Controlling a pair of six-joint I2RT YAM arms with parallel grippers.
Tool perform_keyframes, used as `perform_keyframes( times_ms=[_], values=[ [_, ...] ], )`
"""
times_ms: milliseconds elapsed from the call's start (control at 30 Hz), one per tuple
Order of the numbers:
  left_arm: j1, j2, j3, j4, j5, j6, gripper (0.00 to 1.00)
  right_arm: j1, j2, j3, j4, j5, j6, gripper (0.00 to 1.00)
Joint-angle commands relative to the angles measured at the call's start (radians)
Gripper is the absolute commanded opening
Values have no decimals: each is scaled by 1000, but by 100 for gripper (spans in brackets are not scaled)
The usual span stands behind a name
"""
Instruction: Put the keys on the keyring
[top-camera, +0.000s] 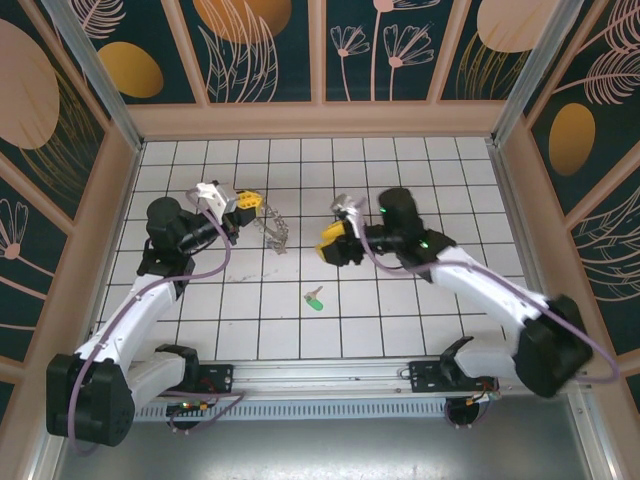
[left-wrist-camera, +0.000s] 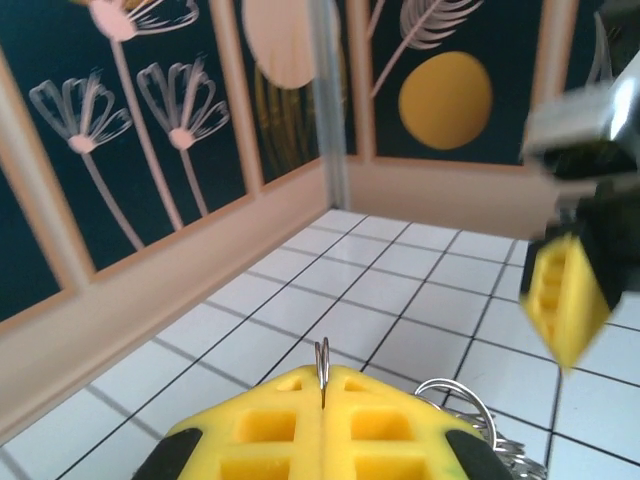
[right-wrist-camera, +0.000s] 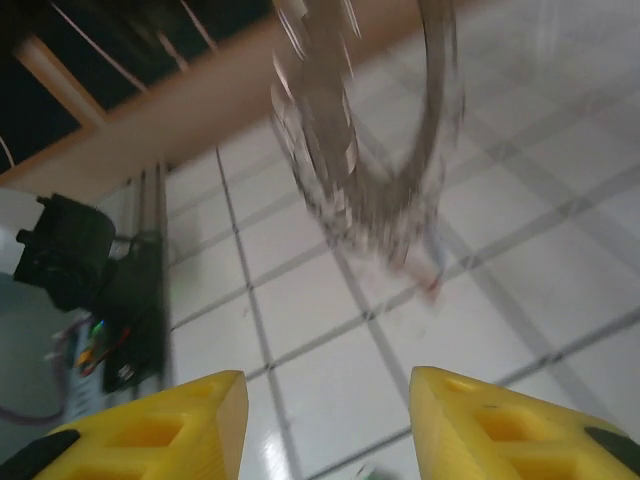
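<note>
Here we go: the left gripper is up over the far-left part of the tiled table, its yellow fingers pressed tight together with a thin loop of the keyring pinched between them. In the left wrist view the wire stands straight up out of the seam where the two fingers meet.

From that grip the keyring trails away in the top view. Its long axis runs on a diagonal from the gripper toward the near right, and its free end points at the middle of the table. From the right wrist it reads as a long loop dropping from the top of the frame, long axis up and down, heavily blurred (whether its lower end touches the tiles, I cannot tell).

The right gripper sits near the ring on its right, facing it, jaws partly apart with nothing between them.

Nearer the arm bases, well apart from both grippers, the green key lies flat on the tiles. Its long axis is slanted, with the blade pointing toward the far side of the table.
</note>
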Motion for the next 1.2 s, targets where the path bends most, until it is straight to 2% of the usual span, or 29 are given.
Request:
perform_keyframes(
  times_ms=[0,67,200,333,533,633,800,967,1167],
  values=[
    [-19,24,5,103,176,22,0,-27,-49,-117,328,12,-242,45],
    [-36,46,36,46,230,89,0,-64,-45,-75,300,-26,-281,44],
    [-70,97,120,-90,329,239,0,-122,-13,56,156,-194,-425,44],
    [-108,140,178,-107,356,282,0,-114,44,189,-24,-239,-547,42],
    [-164,213,287,-219,385,384,0,-100,97,240,-32,-243,-572,38],
    [-177,225,301,-186,390,375,0,-79,115,251,-21,-243,-534,38],
    [-189,240,291,-61,387,280,0,-43,110,236,2,-227,-520,37],
    [-211,258,288,-40,389,264,0,-24,98,197,84,-198,-470,27],
    [-221,257,263,41,383,205,0,-17,94,187,98,-197,-454,26]
  ],
)
